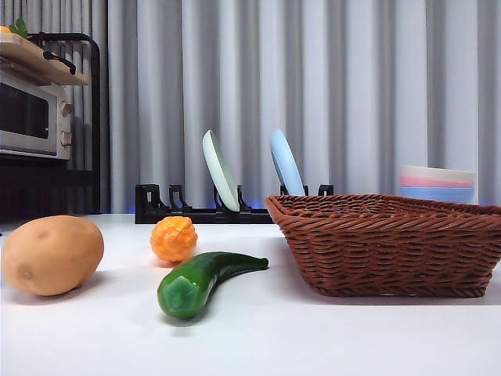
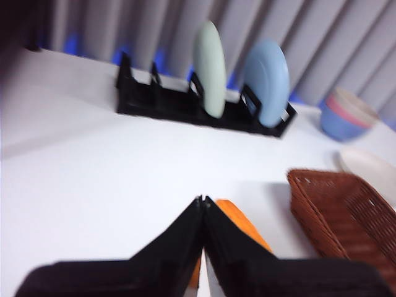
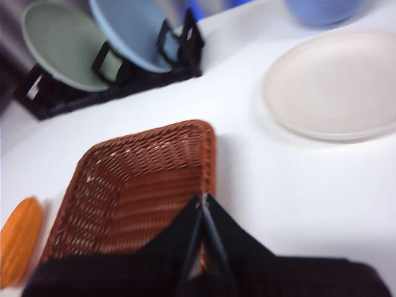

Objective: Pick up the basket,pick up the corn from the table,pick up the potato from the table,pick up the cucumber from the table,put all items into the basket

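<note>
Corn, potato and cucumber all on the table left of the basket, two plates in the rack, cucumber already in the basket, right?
Not quite. The cucumber isn't in the basket; the front view shows it lying on the table beside it, in front of the corn, with the potato further left. Two plates in the rack is correct.

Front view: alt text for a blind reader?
An empty dark brown woven wicker basket sits right on a white table. Left lie a smooth tan potato, a knobbly orange corn piece and a glossy green cucumber. No claw shows.
</note>
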Motion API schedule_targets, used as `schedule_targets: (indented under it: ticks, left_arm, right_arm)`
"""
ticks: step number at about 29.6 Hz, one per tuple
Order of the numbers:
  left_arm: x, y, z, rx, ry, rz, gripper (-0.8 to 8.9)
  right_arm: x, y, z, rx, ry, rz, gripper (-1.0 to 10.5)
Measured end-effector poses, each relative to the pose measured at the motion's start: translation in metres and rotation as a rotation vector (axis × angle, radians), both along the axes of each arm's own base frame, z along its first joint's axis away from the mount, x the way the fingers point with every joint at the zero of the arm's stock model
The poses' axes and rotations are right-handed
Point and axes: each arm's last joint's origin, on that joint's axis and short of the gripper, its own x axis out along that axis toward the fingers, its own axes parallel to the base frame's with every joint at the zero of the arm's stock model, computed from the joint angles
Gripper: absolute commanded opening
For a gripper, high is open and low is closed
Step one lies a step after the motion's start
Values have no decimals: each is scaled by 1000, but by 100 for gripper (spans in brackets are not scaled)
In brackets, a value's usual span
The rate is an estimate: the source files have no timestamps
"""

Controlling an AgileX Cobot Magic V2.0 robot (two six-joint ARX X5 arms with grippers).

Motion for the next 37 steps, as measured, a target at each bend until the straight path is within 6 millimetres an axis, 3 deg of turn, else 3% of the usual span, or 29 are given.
schedule_targets:
  ticks: [5, 11, 12, 14, 16, 25, 35, 37]
  left_arm:
    - [35, -3, 9, -27, 115, -140, -5]
    - [64, -6, 12, -76, 187, -261, 9]
    - [67, -6, 12, -80, 191, -271, 43]
    - [70, -7, 11, -85, 202, -280, 236]
    - [71, -6, 10, -86, 205, -279, 365]
    - [71, -6, 10, -78, 206, -261, 376]
    - [71, -6, 10, -74, 207, -249, 375]
    - [71, -6, 10, -75, 211, -249, 375]
  right_arm:
    - [30, 3, 14, -22, 119, 111, -5]
    - [56, 6, 14, -42, 253, 238, 39]
    - [59, 7, 14, -46, 263, 249, 89]
    - [64, 7, 11, -56, 283, 264, 279]
    - [67, 7, 8, -61, 294, 269, 394]
    - [84, 5, -15, -110, 390, 225, 396]
    - [114, 15, -70, -94, 582, 289, 371]
    - [117, 20, -78, -87, 599, 317, 297]
